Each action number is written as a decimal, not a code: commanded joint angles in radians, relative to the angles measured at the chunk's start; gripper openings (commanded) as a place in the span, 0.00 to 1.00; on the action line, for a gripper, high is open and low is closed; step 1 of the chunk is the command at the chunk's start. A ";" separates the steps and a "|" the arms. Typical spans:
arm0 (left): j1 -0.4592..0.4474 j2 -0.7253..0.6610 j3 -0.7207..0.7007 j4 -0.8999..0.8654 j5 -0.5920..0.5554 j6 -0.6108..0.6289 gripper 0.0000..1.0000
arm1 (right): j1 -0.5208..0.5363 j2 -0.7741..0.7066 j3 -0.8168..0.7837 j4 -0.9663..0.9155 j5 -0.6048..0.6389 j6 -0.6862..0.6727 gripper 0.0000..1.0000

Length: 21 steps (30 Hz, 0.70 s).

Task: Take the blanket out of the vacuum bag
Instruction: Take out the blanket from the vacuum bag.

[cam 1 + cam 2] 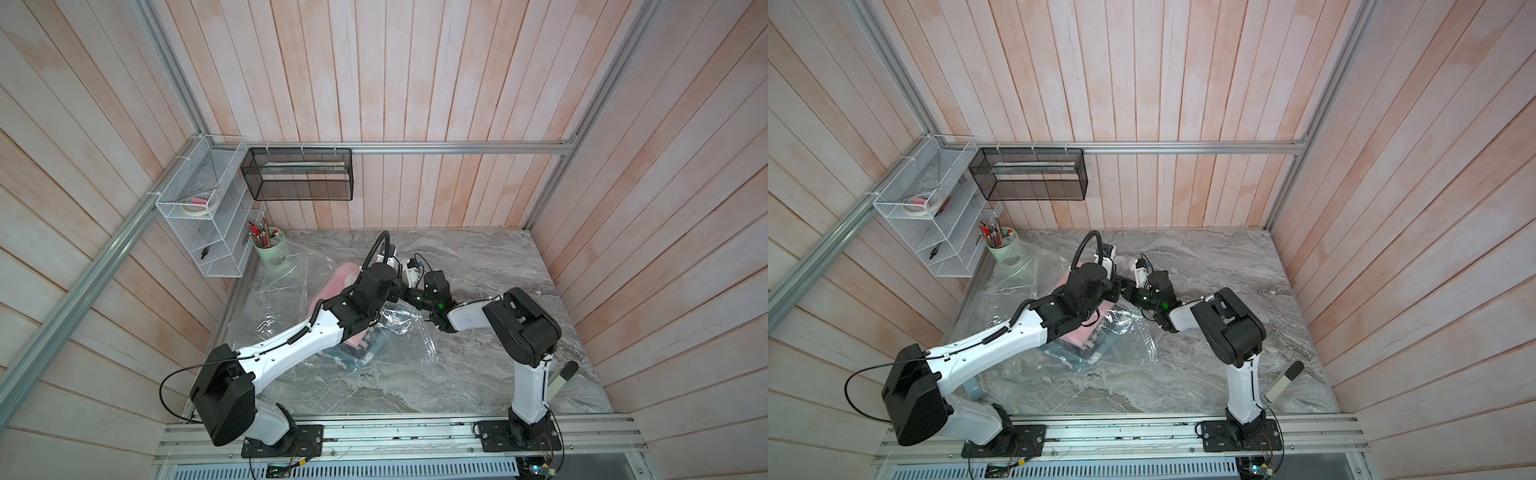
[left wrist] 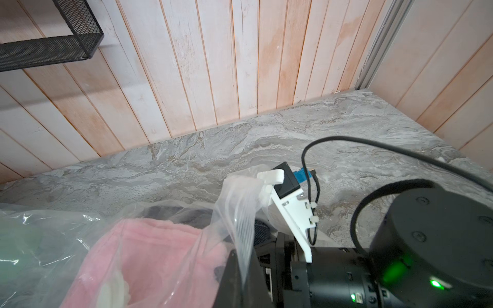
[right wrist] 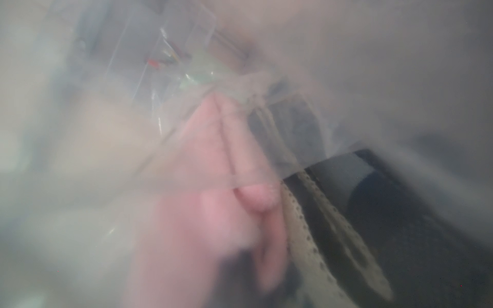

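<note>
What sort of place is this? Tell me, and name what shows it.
Probably a robot test cell dressed as a home desk corner: whitewashed plank walls inside an aluminium frame, a white wire rack and pen cup, and a left arm and right arm bolted to a front rail.

The vacuum bag (image 3: 112, 112) fogs the right wrist view, blurring the blanket (image 3: 202, 213).

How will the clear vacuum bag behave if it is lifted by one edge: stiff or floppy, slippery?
Probably floppy: the vacuum bag lies in crumpled folds, and one edge bunches into a thin strip in the left wrist view. Likely slippery, as the film shines. The pink blanket inside should drag its middle down.
</note>
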 commanded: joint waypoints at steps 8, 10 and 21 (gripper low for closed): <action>0.022 -0.014 -0.062 0.114 -0.151 0.022 0.00 | -0.033 -0.262 -0.064 -0.120 -0.014 -0.084 0.00; 0.038 -0.013 -0.071 0.134 -0.154 0.020 0.00 | -0.049 -0.301 -0.083 -0.168 0.001 -0.100 0.00; 0.059 -0.019 -0.081 0.159 -0.148 0.043 0.00 | -0.190 -0.296 -0.310 -0.095 0.016 -0.116 0.00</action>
